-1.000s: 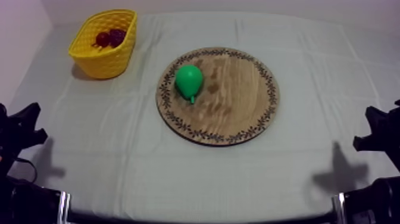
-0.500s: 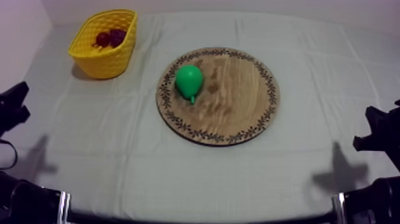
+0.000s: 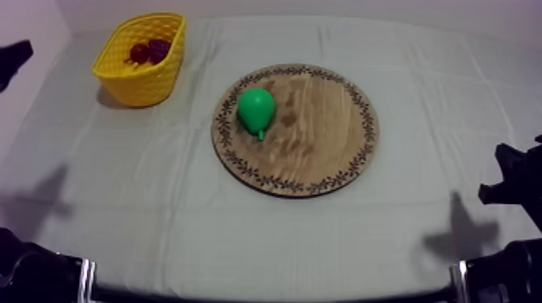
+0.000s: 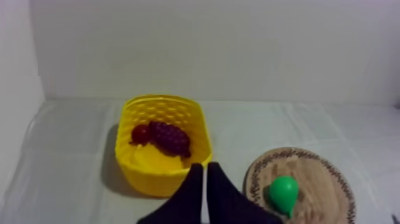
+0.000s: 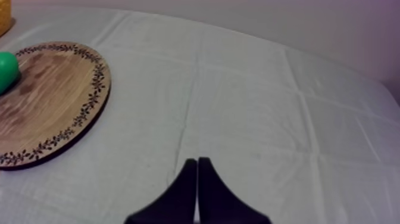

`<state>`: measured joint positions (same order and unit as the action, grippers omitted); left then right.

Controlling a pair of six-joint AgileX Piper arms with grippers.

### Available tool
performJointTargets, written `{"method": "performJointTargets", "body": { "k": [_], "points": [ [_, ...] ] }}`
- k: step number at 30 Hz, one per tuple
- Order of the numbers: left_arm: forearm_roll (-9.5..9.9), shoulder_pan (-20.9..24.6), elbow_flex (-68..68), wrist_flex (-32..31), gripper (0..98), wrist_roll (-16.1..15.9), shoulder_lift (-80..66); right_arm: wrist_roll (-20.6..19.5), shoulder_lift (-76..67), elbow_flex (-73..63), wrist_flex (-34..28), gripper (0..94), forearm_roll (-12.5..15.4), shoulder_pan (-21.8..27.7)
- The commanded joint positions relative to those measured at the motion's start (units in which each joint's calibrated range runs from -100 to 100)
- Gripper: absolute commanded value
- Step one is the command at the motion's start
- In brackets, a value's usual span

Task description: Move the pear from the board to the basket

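**Desk:** Where is the pear?

**Operator:** The pear [image 3: 256, 109] lies on the wooden board [image 3: 323, 153], on its left part just inside the patterned rim, with the stem towards the near edge. Nothing is touching it. It is green and lying on its side.

**Desk:** And the basket?

**Operator:** The yellow basket [image 3: 141, 80] is at the far left of the cloth [image 3: 242, 234], well apart from the board. A bunch of grapes [image 3: 159, 50] and a small red fruit [image 3: 139, 53] sit inside it, touching each other.

**Desk:** What are the jaws doing on your left?

**Operator:** My left gripper [image 4: 205, 168] has its fingers pressed together in a narrow wedge, with nothing between them. Its camera looks down past the fingertips at the basket's near wall, and the board and pear are off to one side. From above, part of my left arm [image 3: 12, 60] shows at the far left edge, level with the basket and apart from it.

**Desk:** And the right?

**Operator:** My right gripper [image 5: 197, 161] is the same, fingers together and empty. It sits low at the right side of the table over bare cloth, well clear of the board.
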<state>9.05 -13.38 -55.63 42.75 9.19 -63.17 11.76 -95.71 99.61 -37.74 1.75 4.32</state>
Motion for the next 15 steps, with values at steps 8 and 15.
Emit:
{"method": "performJointTargets", "body": {
  "k": [8,15],
  "points": [
    [1.85,-6.1,14.7,1.8,0.0,3.0,14.1,0.0,0.0,0.1,0.0,0.5,0.0,0.0],
    [2.79,-9.9,22.9,5.2,0.0,5.6,22.5,0.0,0.0,0.1,0.0,0.5,0.0,0.0]
  ]
}}
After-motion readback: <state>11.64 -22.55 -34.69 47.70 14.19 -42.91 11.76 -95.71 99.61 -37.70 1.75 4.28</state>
